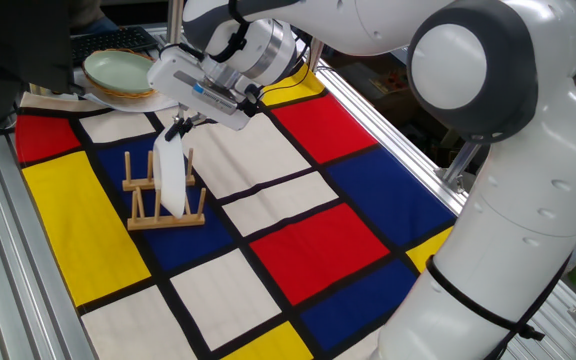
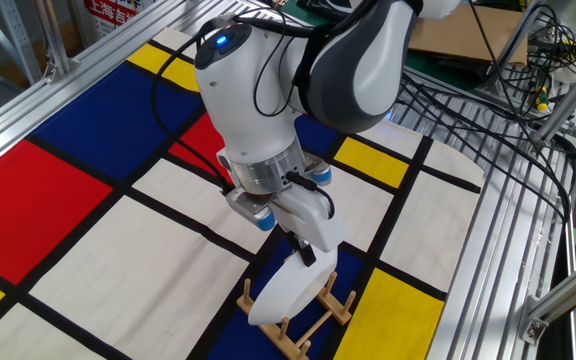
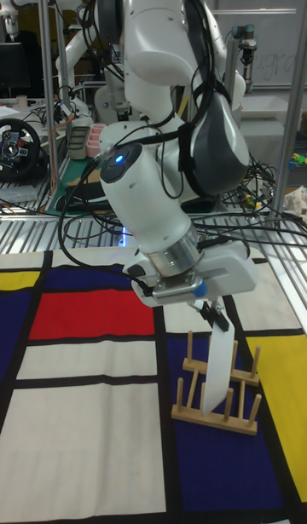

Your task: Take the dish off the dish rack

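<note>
The white dish (image 1: 171,175) stands on edge between the pegs of the small wooden dish rack (image 1: 163,219), on the checked cloth at the left. My gripper (image 1: 178,129) reaches down from above and is open around the dish's top rim. In the other fixed view the dish (image 2: 286,290) leans in the rack (image 2: 310,330) with the gripper (image 2: 306,252) open around its upper edge. The tall fixed view shows the dish (image 3: 219,362) edge-on in the rack (image 3: 213,417), with the open gripper at its top.
A pale green bowl (image 1: 118,70) on a wicker tray (image 1: 118,93) sits at the far left corner behind the rack. Aluminium rails (image 1: 8,270) border the cloth. Cables and boxes (image 2: 488,40) lie beyond the table's far edge.
</note>
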{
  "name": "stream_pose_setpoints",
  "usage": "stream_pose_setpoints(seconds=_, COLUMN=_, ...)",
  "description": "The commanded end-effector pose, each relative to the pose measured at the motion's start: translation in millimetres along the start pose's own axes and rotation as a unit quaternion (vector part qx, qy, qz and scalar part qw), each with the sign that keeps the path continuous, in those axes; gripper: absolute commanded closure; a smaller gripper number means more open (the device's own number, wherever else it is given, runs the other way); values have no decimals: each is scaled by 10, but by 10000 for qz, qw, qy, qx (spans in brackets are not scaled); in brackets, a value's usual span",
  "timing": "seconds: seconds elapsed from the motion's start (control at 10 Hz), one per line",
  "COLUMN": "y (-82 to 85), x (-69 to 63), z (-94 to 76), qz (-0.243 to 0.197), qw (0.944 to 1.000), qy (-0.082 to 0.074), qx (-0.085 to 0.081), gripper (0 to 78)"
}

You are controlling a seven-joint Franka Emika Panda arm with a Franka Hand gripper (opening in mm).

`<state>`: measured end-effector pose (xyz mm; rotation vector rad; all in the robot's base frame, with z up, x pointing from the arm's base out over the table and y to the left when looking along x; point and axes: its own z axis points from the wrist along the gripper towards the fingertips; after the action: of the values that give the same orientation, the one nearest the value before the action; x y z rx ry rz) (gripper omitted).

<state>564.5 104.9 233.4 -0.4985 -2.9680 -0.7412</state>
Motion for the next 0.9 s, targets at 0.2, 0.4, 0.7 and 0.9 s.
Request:
stream_pose_setpoints(seconds=0.2, y=192, x=102, z=60, qz=806, qw=9910, qy=105, qx=-1063, gripper=764)
stream_pose_setpoints(seconds=0.4, y=192, x=102, z=60, qz=826, qw=9897, qy=150, qx=-1164, gripper=764)
stream_pose_setpoints(seconds=0.7, y=199, x=89, z=55, qz=803, qw=9885, qy=218, qx=-1260, gripper=764)
stream_pose_setpoints(seconds=0.9, y=204, x=82, z=48, qz=723, qw=9886, qy=234, qx=-1302, gripper=764)
